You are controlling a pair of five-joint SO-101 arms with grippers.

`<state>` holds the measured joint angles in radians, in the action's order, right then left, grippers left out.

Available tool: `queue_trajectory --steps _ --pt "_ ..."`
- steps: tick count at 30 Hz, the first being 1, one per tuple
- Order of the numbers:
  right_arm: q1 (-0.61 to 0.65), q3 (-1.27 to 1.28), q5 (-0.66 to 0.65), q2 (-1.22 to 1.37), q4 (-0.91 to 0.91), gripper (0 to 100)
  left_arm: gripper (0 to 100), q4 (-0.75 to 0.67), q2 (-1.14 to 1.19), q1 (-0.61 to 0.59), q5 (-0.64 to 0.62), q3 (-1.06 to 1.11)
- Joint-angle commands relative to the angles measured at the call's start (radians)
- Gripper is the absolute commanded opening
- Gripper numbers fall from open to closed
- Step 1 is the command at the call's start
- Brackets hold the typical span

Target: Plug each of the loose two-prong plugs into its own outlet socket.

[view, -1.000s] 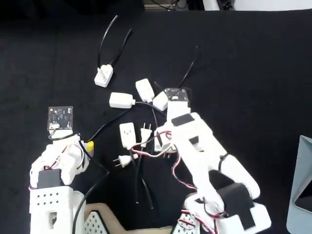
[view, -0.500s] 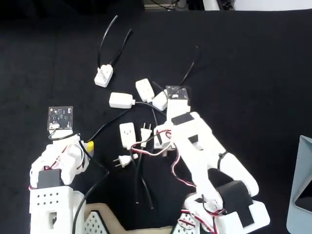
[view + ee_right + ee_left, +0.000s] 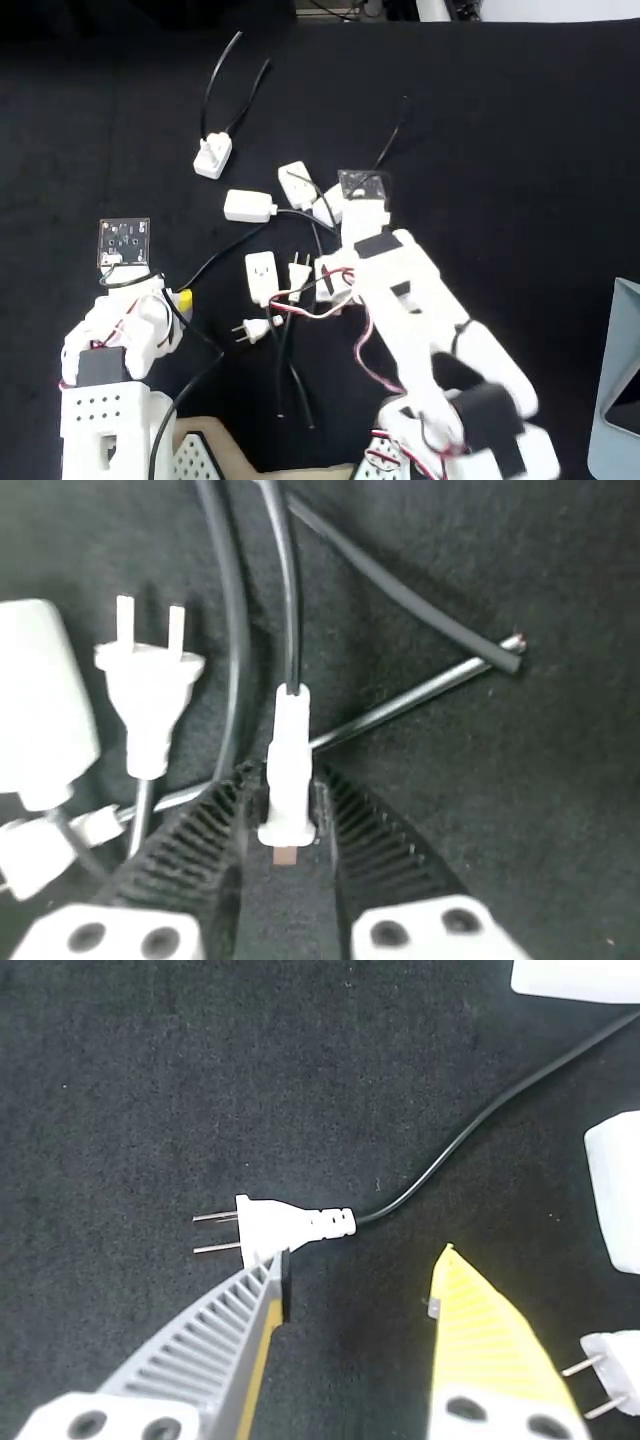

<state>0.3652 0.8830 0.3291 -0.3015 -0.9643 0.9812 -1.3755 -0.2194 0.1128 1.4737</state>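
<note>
Black fabric covers the worktop [image 3: 520,150], at whose near edge two white arms stand side by side. The right arm [image 3: 420,310] stretches out over the middle of the cloth. Its tool [image 3: 288,780] is clenched on a white two-prong plug, the held plug [image 3: 287,765]. The black ribbed fingers [image 3: 370,830] press the plug's narrow body from both sides. The held plug's black cord [image 3: 290,590] runs straight away from the tool. Just beside it lies a neighbouring plug [image 3: 150,695], loose, with both prongs pointing away from the tool. Next to that plug is a white outlet socket, the nearest socket [image 3: 40,700]. Two cut black cable ends [image 3: 500,658] lie on the other side of the cord. The left arm [image 3: 110,360] sits folded close to its base, well apart from the right arm. Its tool [image 3: 360,1258] is released, with the grey finger [image 3: 215,1345] and the yellow finger [image 3: 490,1350] spread wide. A flat-lying plug [image 3: 285,1225] rests on the cloth at the tip of the grey finger, but whether the two touch cannot be told. Its curving cord [image 3: 470,1130] bends off across the worktop. Farther out lie an oblong socket [image 3: 249,206] and a far socket [image 3: 212,157], each well apart from the three plugs.
</note>
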Motion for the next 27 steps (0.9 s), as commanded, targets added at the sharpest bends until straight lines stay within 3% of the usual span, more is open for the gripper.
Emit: queue_trajectory --steps 1,9,18,27 --pt "0.009 -0.053 -0.011 -0.177 -0.074 1.1 24 -0.026 -0.011 0.001 0.009 -0.005" --pt "0.083 -0.041 -0.117 -0.615 -0.181 1.1 24 -0.026 -0.011 -0.002 0.002 -0.045" --pt "0.187 0.108 -0.196 -0.808 -0.061 1.1 24 -0.018 -0.011 0.001 -0.005 -0.236" --pt "0.350 0.186 -0.235 -0.928 0.051 1.1 24 -0.026 -0.011 0.002 -0.203 -0.390"
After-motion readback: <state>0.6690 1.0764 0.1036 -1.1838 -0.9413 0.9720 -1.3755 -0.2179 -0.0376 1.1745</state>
